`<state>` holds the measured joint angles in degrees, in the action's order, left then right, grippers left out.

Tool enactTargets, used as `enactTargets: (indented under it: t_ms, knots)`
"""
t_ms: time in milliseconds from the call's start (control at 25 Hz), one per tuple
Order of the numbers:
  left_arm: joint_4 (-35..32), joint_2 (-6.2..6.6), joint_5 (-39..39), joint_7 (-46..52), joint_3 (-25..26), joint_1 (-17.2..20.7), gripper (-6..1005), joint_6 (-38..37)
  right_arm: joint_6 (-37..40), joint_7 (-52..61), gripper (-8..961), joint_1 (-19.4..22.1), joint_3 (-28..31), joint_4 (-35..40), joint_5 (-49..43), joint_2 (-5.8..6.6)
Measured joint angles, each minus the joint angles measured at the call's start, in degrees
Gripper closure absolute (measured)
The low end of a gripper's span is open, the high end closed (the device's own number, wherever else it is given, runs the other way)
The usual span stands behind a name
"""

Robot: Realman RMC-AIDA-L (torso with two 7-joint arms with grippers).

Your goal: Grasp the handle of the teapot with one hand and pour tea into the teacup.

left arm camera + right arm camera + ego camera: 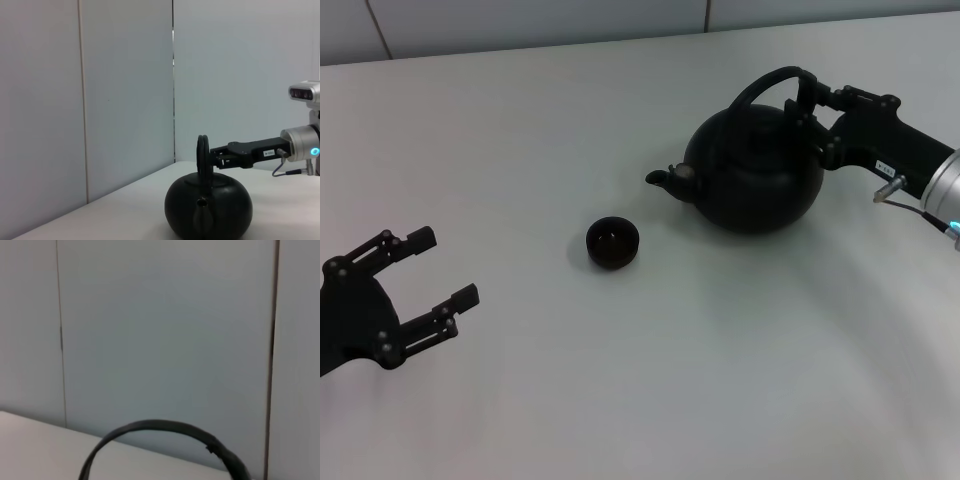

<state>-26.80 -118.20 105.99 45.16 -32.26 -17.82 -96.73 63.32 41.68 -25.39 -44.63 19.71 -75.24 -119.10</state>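
The matte black teapot [755, 170] stands upright on the white table, its spout pointing left toward the teacup [612, 242], a tiny dark bowl a short way off. My right gripper [807, 103] reaches in from the right and is closed on the thicker right side of the arched handle [760, 85]. The left wrist view shows the teapot [208, 207] spout-on, with the right gripper [212, 157] meeting the handle [202, 155]. The right wrist view shows only the handle's arch [165, 432]. My left gripper [445, 268] is open and empty at the front left.
The white table [650, 380] runs back to a pale panelled wall [125, 85]. Bare table lies between the left gripper and the teacup.
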Motion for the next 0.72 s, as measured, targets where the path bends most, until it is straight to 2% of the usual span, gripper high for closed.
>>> enactTargets:
  t_ms: [360, 480, 560, 600, 640, 720]
  knots:
    - [0.06, -0.08, 0.01, -0.1, -0.51, 0.07, 218, -0.33, 6.59, -0.07, 365, 4.8, 2.54, 1.25, 0.66, -0.09]
    - [0.37, -0.12, 0.07, -0.19, -0.62, 0.07, 218, -0.43, 9.78, -0.61, 283, 6.52, 3.33, 1.12, 0.68, -0.08]
    - [1.15, -0.11, 0.09, -0.36, -0.69, 0.05, 218, -0.6, 15.64, -1.14, 229, 9.44, 5.28, 1.0, 0.68, -0.05]
    - [1.36, -0.07, 0.15, -0.42, -0.7, 0.03, 218, -0.56, 15.64, -1.14, 229, 9.44, 5.28, 1.0, 0.68, -0.05]
    - [1.36, -0.07, 0.15, -0.42, -0.7, 0.03, 218, -0.56, 19.77, -1.08, 229, 11.52, 6.1, 0.97, 0.31, 0.23]
    - [1.54, -0.02, 0.28, -0.48, -0.7, 0.01, 218, -0.36, 22.4, -0.84, 229, 12.89, 6.02, 1.02, -0.29, 0.56]
